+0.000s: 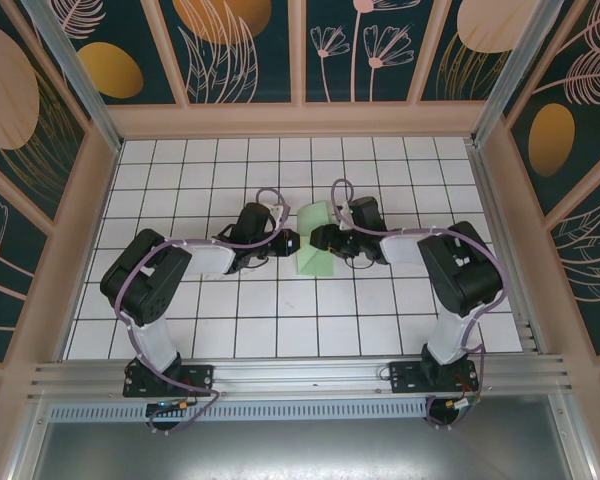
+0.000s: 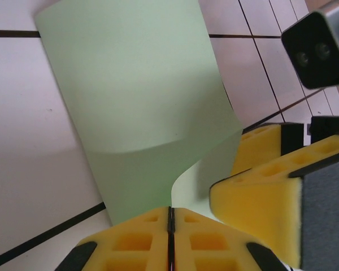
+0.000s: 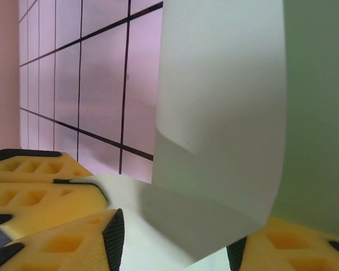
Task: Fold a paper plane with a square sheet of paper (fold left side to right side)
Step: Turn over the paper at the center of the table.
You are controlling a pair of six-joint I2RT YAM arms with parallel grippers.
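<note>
Your left gripper (image 2: 170, 219) clamps the square sheet of paper (image 2: 135, 84) to curl it rightward; your right gripper (image 3: 172, 240) straddles it, unclenched.

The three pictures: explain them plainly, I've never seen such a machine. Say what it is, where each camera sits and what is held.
It is two robot arms, the left arm and the right arm, bolted at the near edge of a white tiled table. The overhead picture looks down from above and behind them. The other two come from cameras on the wrists, so each shows its own yellow fingers close up. On the table lies a sheet of pale green paper, one side curled upward. The left gripper is shut, apparently pinching the paper's lifted edge. The right gripper is open, with the paper passing between its fingers.
</note>
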